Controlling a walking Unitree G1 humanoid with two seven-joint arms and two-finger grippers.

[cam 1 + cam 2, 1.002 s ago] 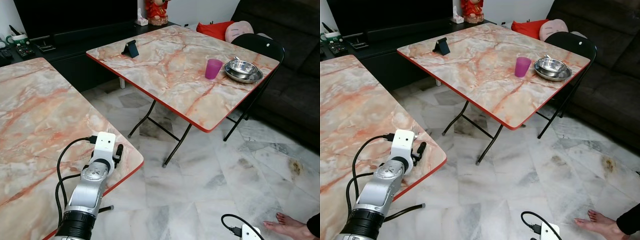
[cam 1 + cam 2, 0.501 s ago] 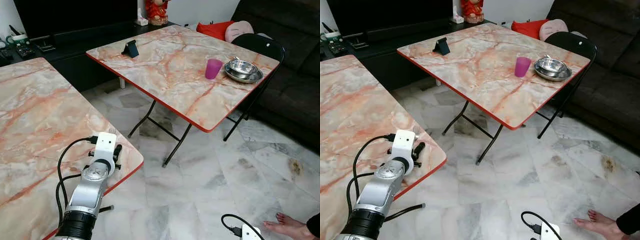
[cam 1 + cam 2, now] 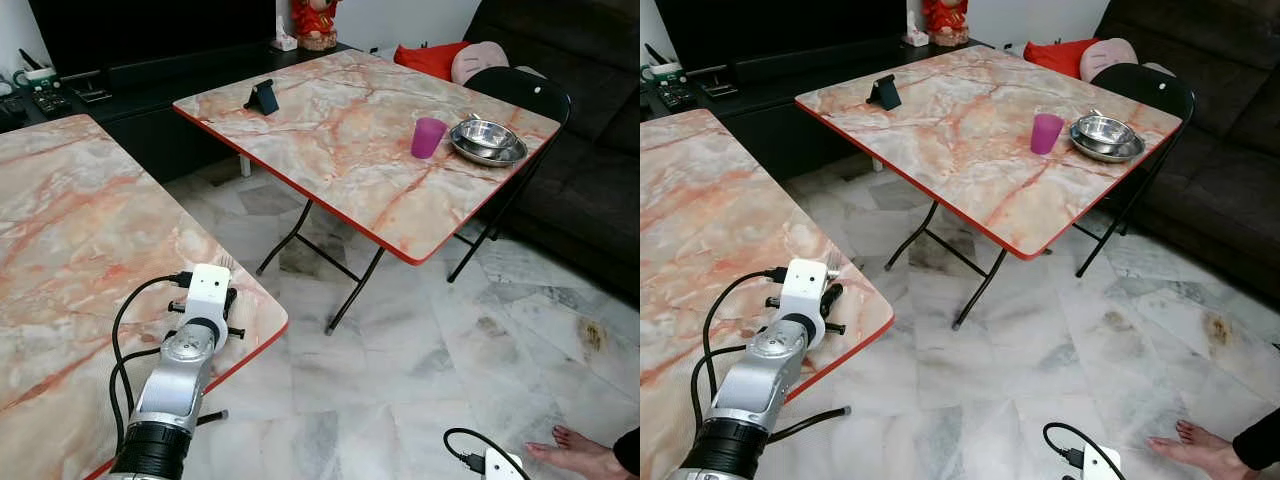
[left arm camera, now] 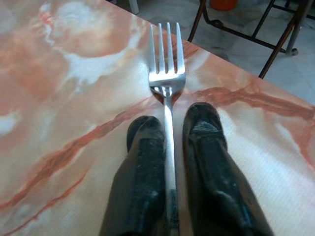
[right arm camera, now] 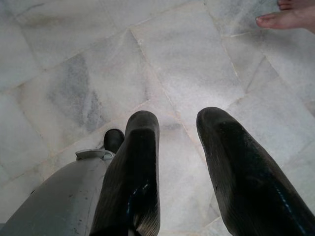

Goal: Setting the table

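Steel fork (image 4: 167, 81) lies flat at the near surface's (image 3: 60, 250) corner, lower left of the head view, tines toward the edge. Left tool (image 4: 171, 123) straddles the handle, fingers narrow, close to it but not yet closed on it. Best to pinch squarely, lift level, then carry to the purple cup (image 3: 428, 137) and steel bowls (image 3: 487, 140) at upper right. Right tool (image 5: 177, 128) hangs wide over the floor.

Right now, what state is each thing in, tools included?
Fork: flat on the near table, handle between the left tool's fingers.
Left tool: not yet closed on the fork.
Right tool: open, empty, above the floor.
Pink cup: upright on the far table.
Metal bowl: upright on a metal plate.
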